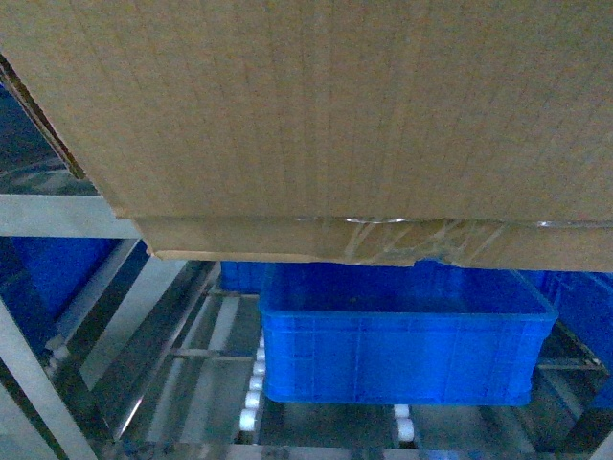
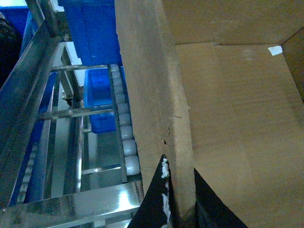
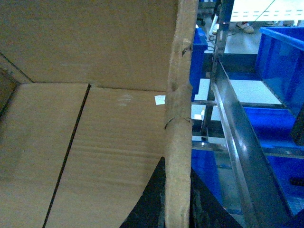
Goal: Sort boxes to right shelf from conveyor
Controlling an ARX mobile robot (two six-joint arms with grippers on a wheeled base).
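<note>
A large brown cardboard box is held up in the air and fills the top of the head view, with clear tape on its bottom seam. My left gripper is shut on the box's left wall, one black finger on each side. My right gripper is shut on the ragged right wall the same way. A small white sticker sits inside the box. The stainless-steel right shelf with white roller wheels lies below and ahead. The conveyor is out of view, and the box hides both grippers in the head view.
A blue plastic crate rests on the shelf's lower roller tracks, right under the box's front edge. More blue crates stand on the rack's other levels. Steel rails run close beside the box on both sides.
</note>
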